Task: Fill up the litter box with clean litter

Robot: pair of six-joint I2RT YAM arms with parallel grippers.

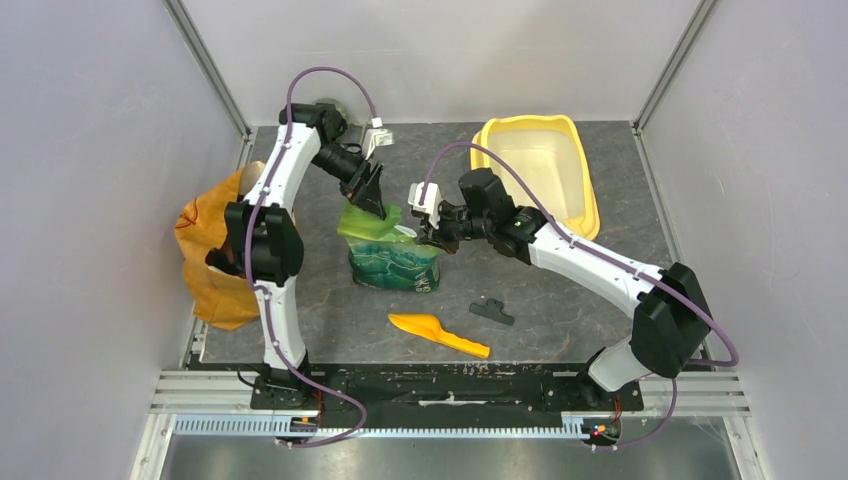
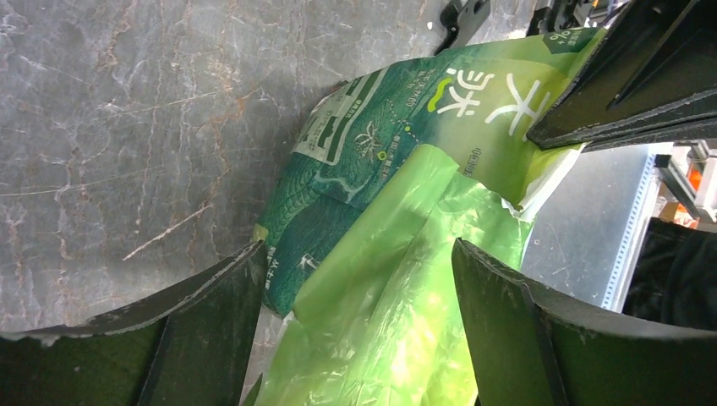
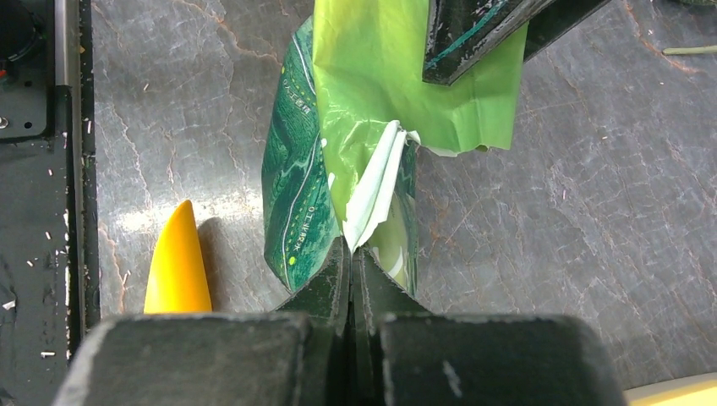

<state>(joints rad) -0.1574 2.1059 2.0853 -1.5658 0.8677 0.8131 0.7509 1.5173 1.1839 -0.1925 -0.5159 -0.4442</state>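
Green pouch (image 1: pixel 392 262) upright on counter (image 1: pixel 560 300), both arms at its top.
Right fingers (image 3: pixel 325 292) pinched together on the torn top edge; left fingers (image 2: pixel 203 317) apart, flap between them. Litter box (image 1: pixel 590 200) at far right of counter, well apart from pouch.

green pouch (image 3: pixel 287 194) contents: hidden | litter box (image 3: pixel 685 396): cropped, right wrist view

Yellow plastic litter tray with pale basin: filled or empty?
Empty. The yellow litter box shows a bare pale basin in the top view; no granules.
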